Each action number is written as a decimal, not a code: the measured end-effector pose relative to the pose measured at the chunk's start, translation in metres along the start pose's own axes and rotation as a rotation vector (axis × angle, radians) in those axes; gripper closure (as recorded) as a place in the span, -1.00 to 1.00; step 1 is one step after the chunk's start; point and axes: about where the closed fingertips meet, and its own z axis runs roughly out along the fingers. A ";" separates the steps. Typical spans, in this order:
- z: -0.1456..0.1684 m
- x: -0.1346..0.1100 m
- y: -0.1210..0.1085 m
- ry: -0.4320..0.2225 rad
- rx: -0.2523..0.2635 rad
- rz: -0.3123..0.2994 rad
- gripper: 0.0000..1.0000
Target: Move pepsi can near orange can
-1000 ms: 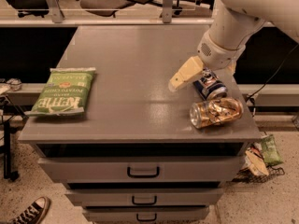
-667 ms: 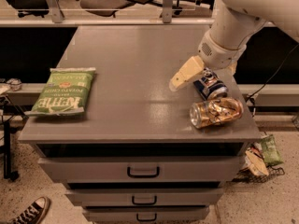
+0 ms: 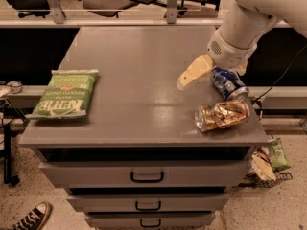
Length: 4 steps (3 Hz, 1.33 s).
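The pepsi can (image 3: 229,84) is dark blue and lies tilted on the grey cabinet top (image 3: 139,80) near its right edge. The orange can (image 3: 222,115) lies on its side just in front of it, close to the front right corner, with a small gap between the two. My gripper (image 3: 213,77) hangs over the pepsi can with its fingers spread. The cream left finger (image 3: 193,72) sticks out well to the left of the can. The right finger is mostly hidden behind the can and the wrist. The gripper is open and straddles the pepsi can.
A green chip bag (image 3: 64,93) lies flat at the left front of the top. Drawers (image 3: 146,176) sit below the front edge. A wire basket with packets (image 3: 268,162) stands on the floor at right. Chairs (image 3: 110,1) stand behind the cabinet.
The gripper and the pepsi can have shifted slightly to the right. The orange can and chip bag have not moved.
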 end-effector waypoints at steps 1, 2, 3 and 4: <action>0.000 0.000 0.000 -0.001 0.000 0.001 -1.00; 0.000 0.000 -0.002 -0.002 -0.001 0.010 -1.00; -0.002 0.000 -0.001 -0.005 -0.013 0.027 -1.00; -0.016 -0.013 0.015 -0.040 -0.069 0.042 -1.00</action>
